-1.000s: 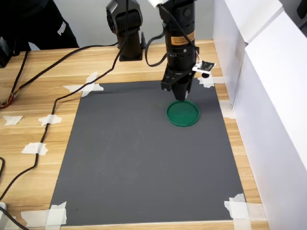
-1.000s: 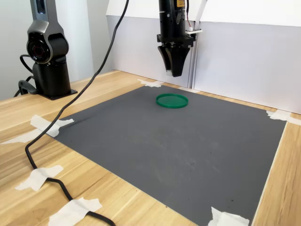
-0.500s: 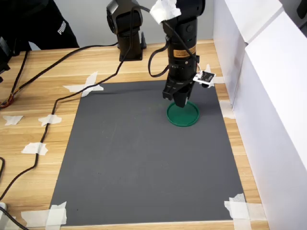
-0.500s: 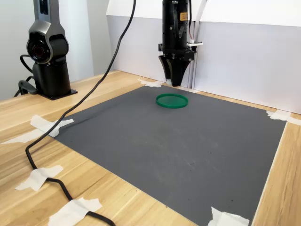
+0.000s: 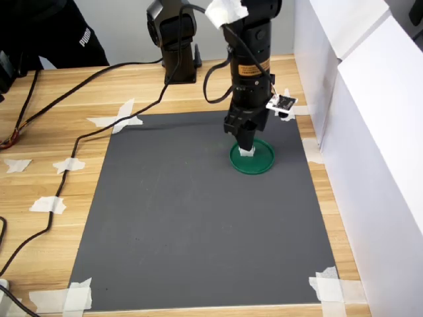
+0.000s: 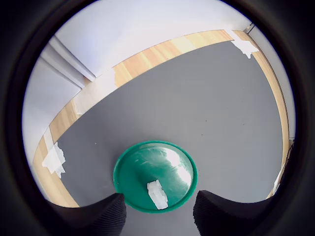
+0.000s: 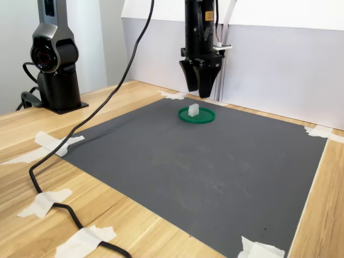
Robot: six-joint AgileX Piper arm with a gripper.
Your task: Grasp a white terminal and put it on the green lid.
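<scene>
The green lid (image 5: 262, 161) lies on the dark mat near its far right corner in the first exterior view. The white terminal (image 5: 246, 152) stands on the lid, apart from the fingers. My gripper (image 5: 246, 141) hangs open just above it. In the second exterior view the terminal (image 7: 193, 110) sits upright on the left part of the lid (image 7: 205, 117), a small gap below the gripper (image 7: 198, 92). The wrist view shows the terminal (image 6: 157, 194) lying free on the lid (image 6: 147, 164) between my two spread fingers (image 6: 106, 216).
A dark mat (image 5: 198, 218) is taped to the wooden table (image 5: 53, 132). White panels (image 5: 370, 132) stand close on the first exterior view's right. A black cable (image 5: 86, 132) trails across the table's left. A black stand (image 7: 54, 59) rises at the second exterior view's left. A person in dark clothing (image 5: 59, 33) is behind.
The arm came down over the lid with its jaws shut. The jaws have since spread, and the white terminal now rests on the lid, free of them.
</scene>
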